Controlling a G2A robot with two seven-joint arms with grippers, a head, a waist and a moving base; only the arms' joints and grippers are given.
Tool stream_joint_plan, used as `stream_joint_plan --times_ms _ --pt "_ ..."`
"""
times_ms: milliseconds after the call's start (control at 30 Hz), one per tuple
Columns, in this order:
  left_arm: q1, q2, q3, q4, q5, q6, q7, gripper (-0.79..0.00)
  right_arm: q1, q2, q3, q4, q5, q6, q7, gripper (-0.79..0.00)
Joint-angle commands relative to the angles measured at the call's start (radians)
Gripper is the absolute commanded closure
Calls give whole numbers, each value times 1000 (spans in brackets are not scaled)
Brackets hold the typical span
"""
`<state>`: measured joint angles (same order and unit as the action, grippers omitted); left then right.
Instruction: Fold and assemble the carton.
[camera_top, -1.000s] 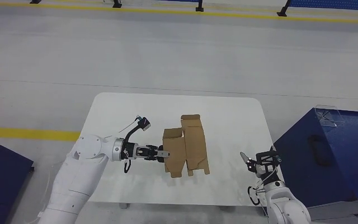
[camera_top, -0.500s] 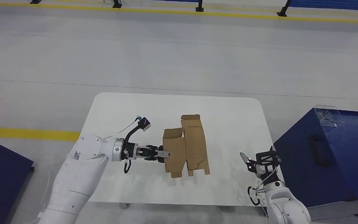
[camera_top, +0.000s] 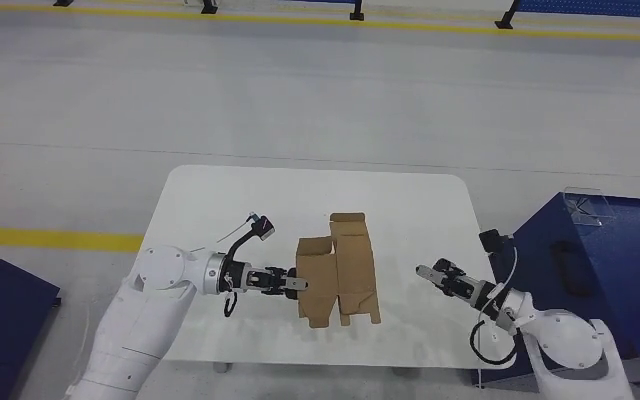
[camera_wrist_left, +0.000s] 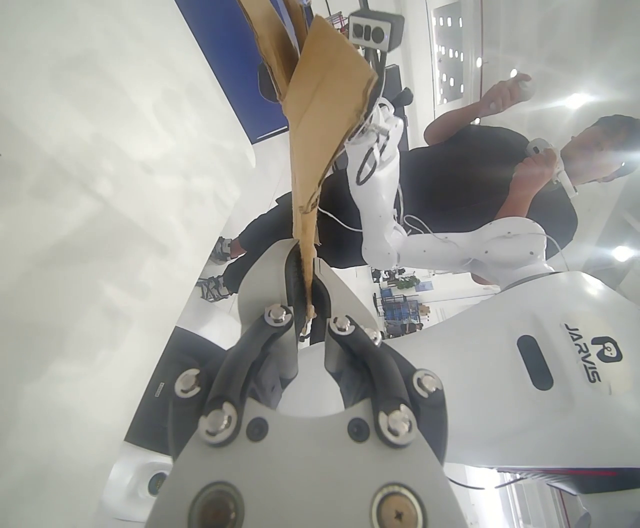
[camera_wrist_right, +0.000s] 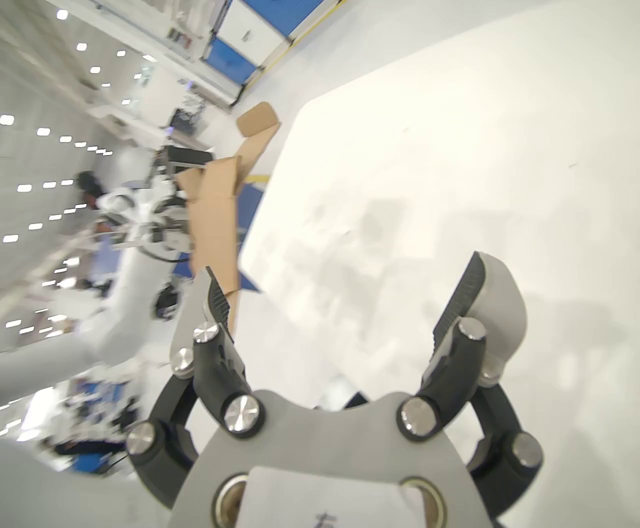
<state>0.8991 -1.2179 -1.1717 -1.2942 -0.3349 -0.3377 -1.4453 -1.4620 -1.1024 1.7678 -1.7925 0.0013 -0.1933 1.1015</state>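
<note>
nearby, blue cabinet (camera_top: 612, 285) flanks table (camera_top: 420, 205); left gripper (camera_top: 296, 283) clamps carton (camera_top: 340, 268).

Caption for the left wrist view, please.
Left hand shut on an edge of the flattened carton, over the white table.

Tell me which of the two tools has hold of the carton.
The left tool: it is shut on one edge of the brown carton. The right tool is open, apart from the carton, and holds nothing.
</note>
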Motion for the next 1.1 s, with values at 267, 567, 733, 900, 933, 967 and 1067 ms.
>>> stream_joint_plan --times_ms 267,567,733,900,933,967,1067 --pt "-19 -1 37 8 -71 74 12 0 307 -5 -241 304 293 64 301 -514" --pt "-57 -16 99 54 -133 99 42 0 283 -9 -294 288 325 5 197 0" --pt "-70 -21 116 81 -176 106 20 0 295 -1 -286 308 369 25 238 0" --pt "-88 -19 93 142 -254 118 -1 -785 296 8 -262 323 401 26 265 0" --pt "-90 -17 82 155 -258 112 -4 -785 295 10 -254 323 405 24 268 0" --pt "-91 -13 71 166 -257 108 -8 -785 292 13 -243 325 408 25 263 0" --pt "-88 1 33 185 -231 96 -20 -785 282 22 -213 323 401 49 255 0"
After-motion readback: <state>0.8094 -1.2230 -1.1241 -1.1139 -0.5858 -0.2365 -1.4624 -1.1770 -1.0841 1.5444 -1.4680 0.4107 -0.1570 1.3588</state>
